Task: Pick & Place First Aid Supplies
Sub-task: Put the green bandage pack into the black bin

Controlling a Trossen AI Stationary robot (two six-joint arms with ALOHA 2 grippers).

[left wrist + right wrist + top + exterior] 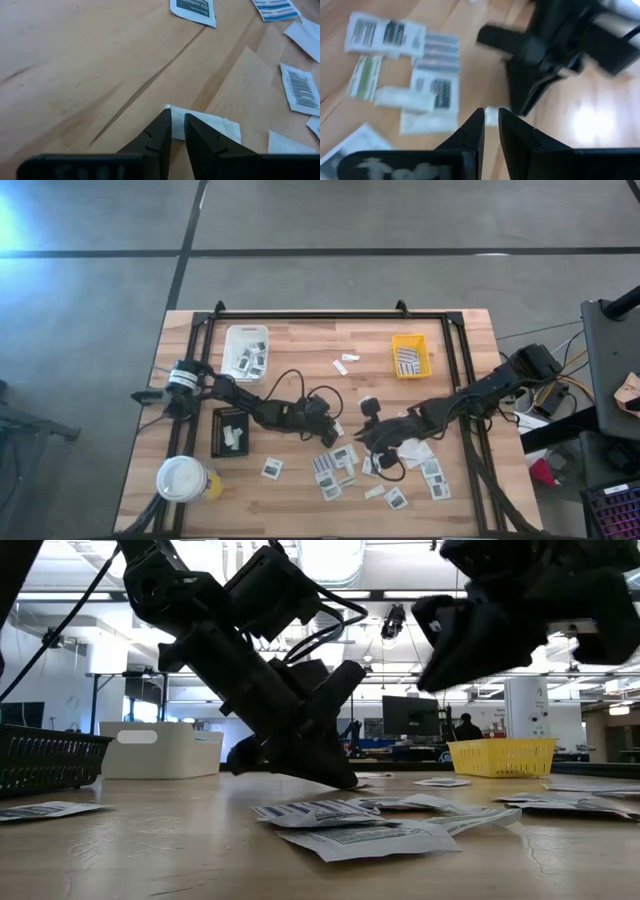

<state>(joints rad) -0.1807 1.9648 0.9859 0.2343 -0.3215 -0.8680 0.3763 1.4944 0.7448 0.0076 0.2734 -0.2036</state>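
Observation:
Several flat white packets with grey print lie scattered on the wooden table's near middle [335, 463] [435, 90]. My left gripper [333, 428] [177, 116] is low over the table, slanting down, its fingers a narrow gap apart. Its tips stand at the corner of a plain white packet [220, 125] that lies flat on the wood. My right gripper [362, 440] [491, 112] hangs higher [432, 660], just right of the left one, fingers also a narrow gap apart with nothing between them. A small white piece [492, 117] shows beyond its tips. My left gripper comes at the white packet's corner [167, 107] slanting down from the table's left. I cannot tell whether the fingertips touch it. The packet lies flat on the table, not between the fingers.
A white tray [246, 350] with packets stands at the far left, a yellow tray [410, 355] at the far right, a black tray [232, 430] at the left. A large white-topped yellow cup [182, 478] stands at the near left corner. More packets lie near right [432, 475].

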